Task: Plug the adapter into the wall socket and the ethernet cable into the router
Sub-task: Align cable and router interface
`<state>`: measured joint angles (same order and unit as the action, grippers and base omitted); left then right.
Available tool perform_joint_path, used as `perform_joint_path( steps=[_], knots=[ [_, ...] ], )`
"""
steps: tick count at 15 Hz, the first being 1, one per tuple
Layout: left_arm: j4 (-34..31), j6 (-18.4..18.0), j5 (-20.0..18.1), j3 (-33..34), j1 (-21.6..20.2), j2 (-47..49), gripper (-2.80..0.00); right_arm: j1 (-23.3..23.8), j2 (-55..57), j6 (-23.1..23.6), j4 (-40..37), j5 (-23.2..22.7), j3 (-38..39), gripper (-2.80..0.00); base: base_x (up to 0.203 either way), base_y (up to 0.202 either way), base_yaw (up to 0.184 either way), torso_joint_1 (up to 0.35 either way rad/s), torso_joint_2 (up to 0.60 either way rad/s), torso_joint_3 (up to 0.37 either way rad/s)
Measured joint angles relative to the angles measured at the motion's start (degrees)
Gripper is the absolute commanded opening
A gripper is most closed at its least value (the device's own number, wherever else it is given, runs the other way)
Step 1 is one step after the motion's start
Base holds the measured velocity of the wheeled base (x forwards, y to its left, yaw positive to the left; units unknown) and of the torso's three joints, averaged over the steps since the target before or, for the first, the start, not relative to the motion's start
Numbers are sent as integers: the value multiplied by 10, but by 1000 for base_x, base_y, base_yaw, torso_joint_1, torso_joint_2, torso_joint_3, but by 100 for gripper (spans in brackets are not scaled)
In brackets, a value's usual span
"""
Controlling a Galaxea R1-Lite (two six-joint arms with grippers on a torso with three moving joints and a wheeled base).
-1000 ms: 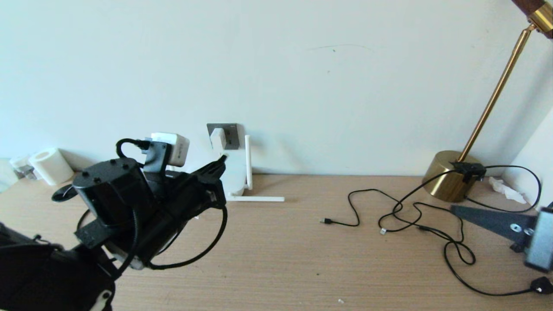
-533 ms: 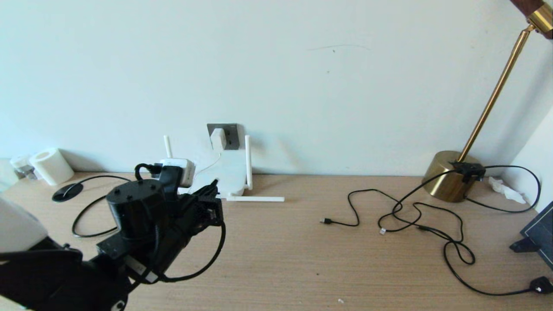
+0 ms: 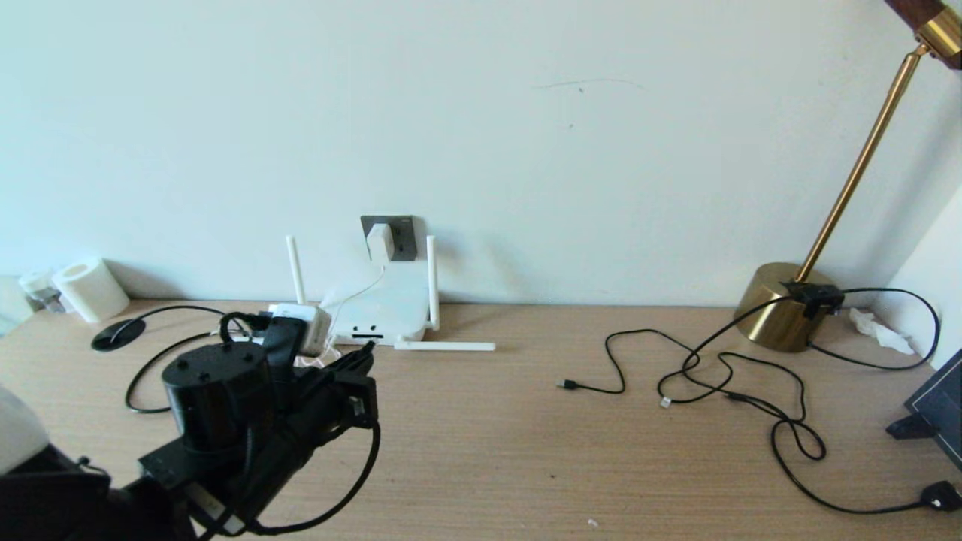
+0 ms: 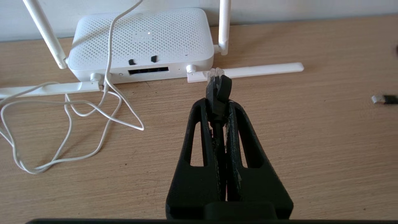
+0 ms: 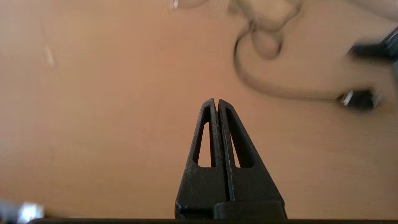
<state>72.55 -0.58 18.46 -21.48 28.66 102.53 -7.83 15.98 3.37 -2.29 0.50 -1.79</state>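
Note:
My left gripper (image 4: 218,104) is shut on the black connector of the ethernet cable (image 4: 218,88), whose clear tip points at the router (image 4: 140,37). The tip hovers just in front of the flat-lying antenna (image 4: 255,69), to the right of the dark port row (image 4: 148,70). In the head view the left gripper (image 3: 366,353) hangs low over the table before the router (image 3: 379,304). The white adapter (image 3: 380,240) sits in the grey wall socket (image 3: 402,233); its thin white cord (image 4: 93,105) loops down beside the router. My right gripper (image 5: 216,101) is shut and empty above bare table.
Thin black cords with a USB plug (image 3: 567,385) sprawl on the right, near a brass lamp base (image 3: 782,304) and a black mains plug (image 3: 939,496). A white roll (image 3: 83,289) stands far left. A black cable loop (image 3: 139,379) lies left of my arm.
My left arm has come down and back with the ethernet connector, uncovering the router. The right arm has come down and out of the head view.

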Motion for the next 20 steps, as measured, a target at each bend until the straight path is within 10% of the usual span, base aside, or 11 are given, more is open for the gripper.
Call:
perform_joint_path(
  steps=[6,20],
  knots=[
    [3,30,2,14,0,-7,-280,99,-6,3,-29,-7,-3,-280,0,0,0,0,0,0],
    [1,30,14,51,5,-38,-280,76,-159,-32,-23,-4,-1,-280,0,0,0,0,0,0]
  ],
)
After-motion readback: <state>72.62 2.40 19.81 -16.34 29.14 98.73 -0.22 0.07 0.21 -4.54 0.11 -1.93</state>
